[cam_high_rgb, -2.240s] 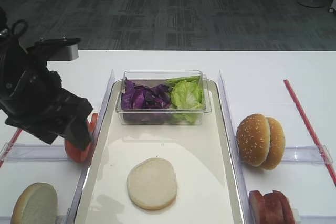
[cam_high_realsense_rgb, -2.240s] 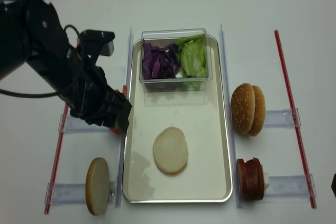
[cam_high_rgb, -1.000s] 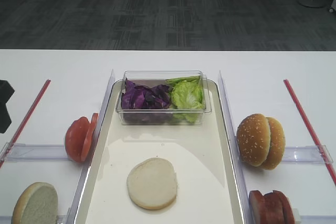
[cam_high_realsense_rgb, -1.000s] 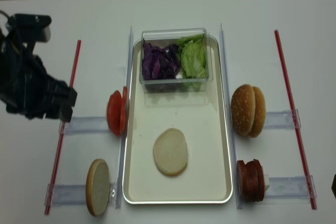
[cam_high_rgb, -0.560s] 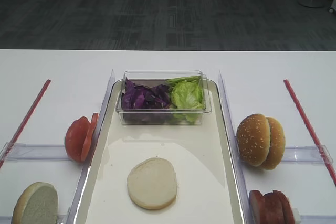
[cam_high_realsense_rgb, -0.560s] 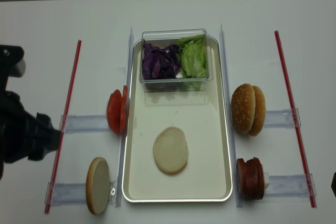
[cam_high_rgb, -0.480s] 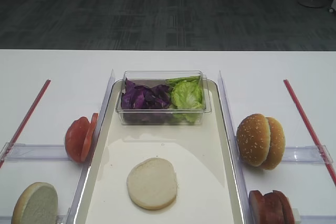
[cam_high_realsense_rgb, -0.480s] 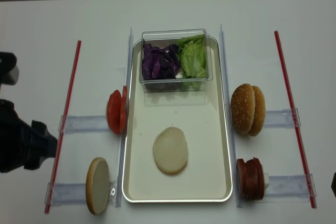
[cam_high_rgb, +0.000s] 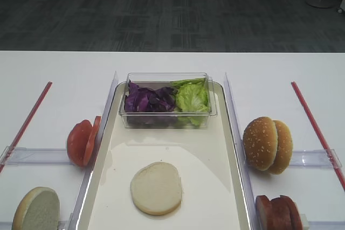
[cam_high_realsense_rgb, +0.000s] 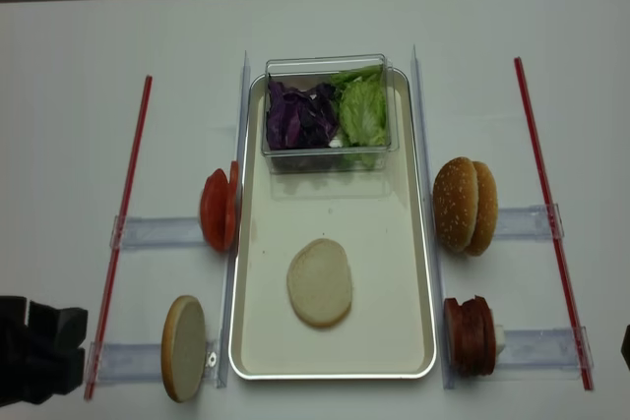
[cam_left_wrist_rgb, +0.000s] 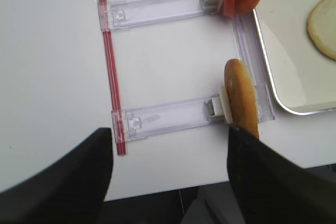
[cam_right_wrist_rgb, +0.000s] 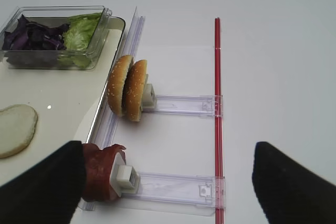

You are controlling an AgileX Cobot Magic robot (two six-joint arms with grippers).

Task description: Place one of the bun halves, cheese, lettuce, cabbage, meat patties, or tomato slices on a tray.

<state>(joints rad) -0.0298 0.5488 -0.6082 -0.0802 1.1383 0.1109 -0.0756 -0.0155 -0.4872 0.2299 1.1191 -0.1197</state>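
The left gripper (cam_left_wrist_rgb: 168,174), jaws apart and empty, has been pulled back to the table's front-left corner, with one bun half (cam_high_rgb: 156,188) already laid near the tray's (cam_high_rgb: 215,149) front edge, so placement seems done.

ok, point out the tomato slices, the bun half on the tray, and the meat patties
tomato slices (cam_high_realsense_rgb: 219,210), realsense high view, middle of the red face
bun half (cam_high_realsense_rgb: 319,281), realsense high view, centre of the flat white face
meat patties (cam_high_realsense_rgb: 471,335), realsense high view, middle of the stack
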